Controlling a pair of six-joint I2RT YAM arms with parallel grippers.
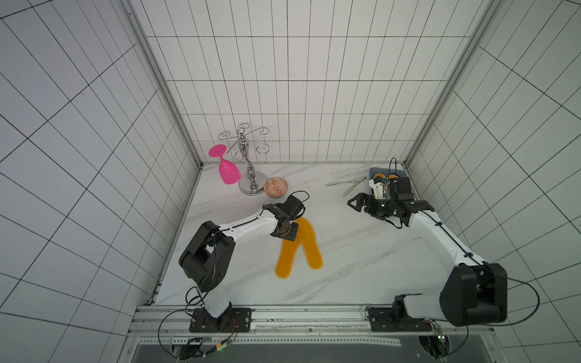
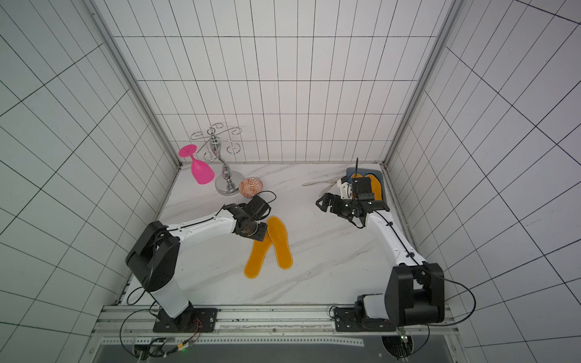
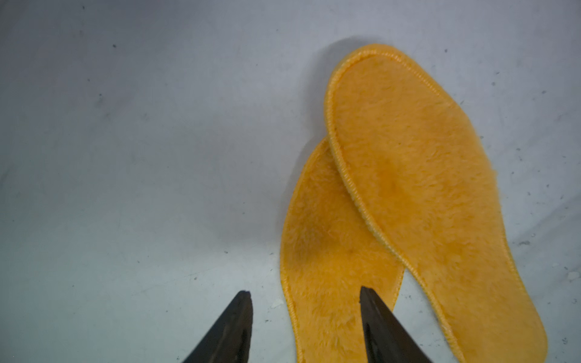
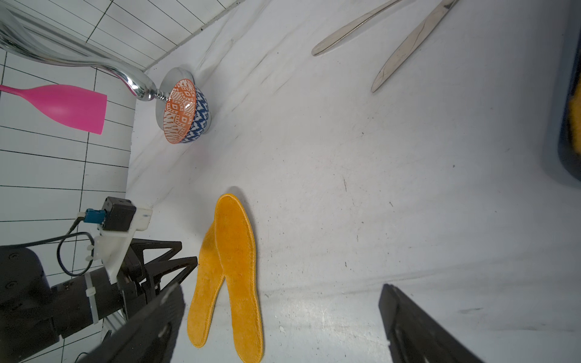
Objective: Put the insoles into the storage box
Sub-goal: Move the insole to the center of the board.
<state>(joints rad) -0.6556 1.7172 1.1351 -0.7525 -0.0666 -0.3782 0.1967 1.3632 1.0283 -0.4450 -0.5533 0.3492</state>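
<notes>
Left gripper: jaws part-spread, gripping nothing. Straddles the stitched rim of the lower orange-yellow plush insole, with one fingertip over the pad and its mate over the bare white marble-look tabletop. Contact with the pad: cannot tell.

Right gripper: jaws spread wide, empty, poised above the table between the box and the loose pair.

Step in hand, as judged: pick-up of one of two loose insoles lying in a V near mid-table. Note the upper orange-yellow plush insole overlapping the lower one at one end.

Next move, as judged:
1. Lower onto the rim and close across the pad edge.
2. Lift slowly; expect drag from the overlapping pad, or take that pad first.
3. Carry to the box.

Containers:
- Shallow blue-grey rectangular plastic storage box: far right corner of the table. Shows orange-yellow pad inside. Count, and any black pads: cannot tell, mostly hidden behind the right wrist.
- Small orange patterned bowl: nothing visible inside.
- Pink plastic goblet: hangs inverted from the chrome rack.
</notes>
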